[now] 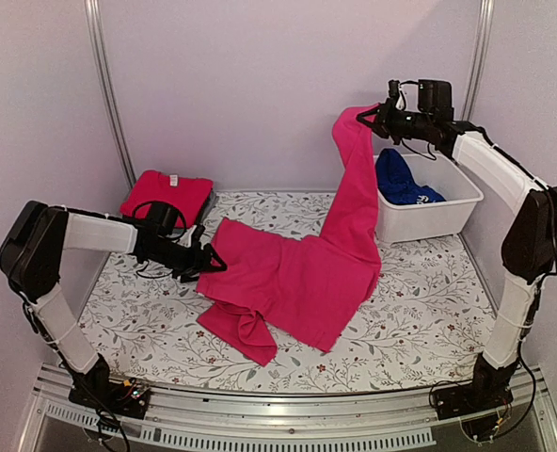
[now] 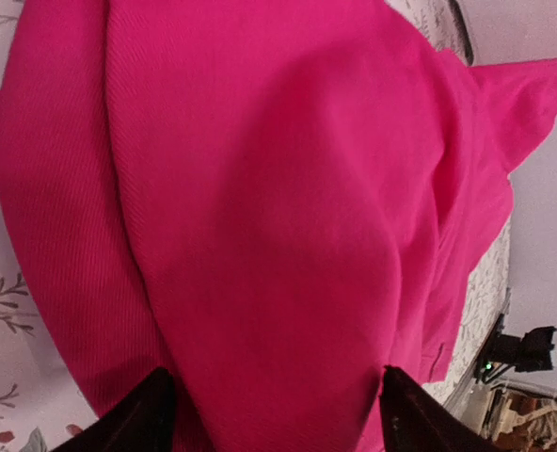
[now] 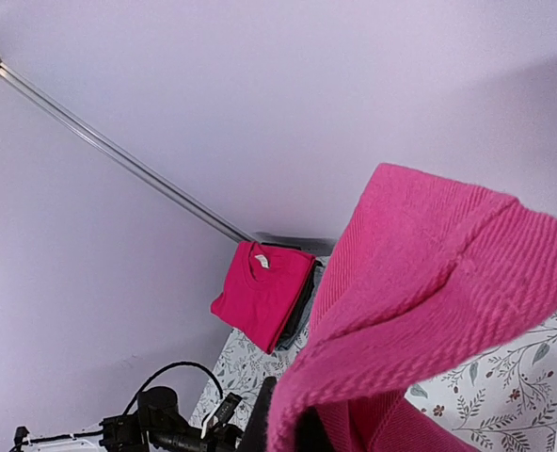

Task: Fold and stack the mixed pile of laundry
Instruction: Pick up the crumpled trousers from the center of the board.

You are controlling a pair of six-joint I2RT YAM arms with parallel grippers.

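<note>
Item: magenta-pink garment (image 1: 307, 273), lg., ribbed knit. Loc.: body crumpled at bench (image 1: 429, 311) centre; one end held high above white tub (image 1: 429, 215), clamped in right gripper (image 1: 373, 115). Left wrist view only: left gripper (image 2: 278, 414) jaws apart, straddling garment's edge. Top and right wrist views: folded red tee (image 3: 260, 292), back-left corner. Top view only: blue garment (image 1: 405, 184) in tub.

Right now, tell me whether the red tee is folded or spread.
Folded: the red tee lies as a compact rectangle, no sleeves sticking out.
</note>
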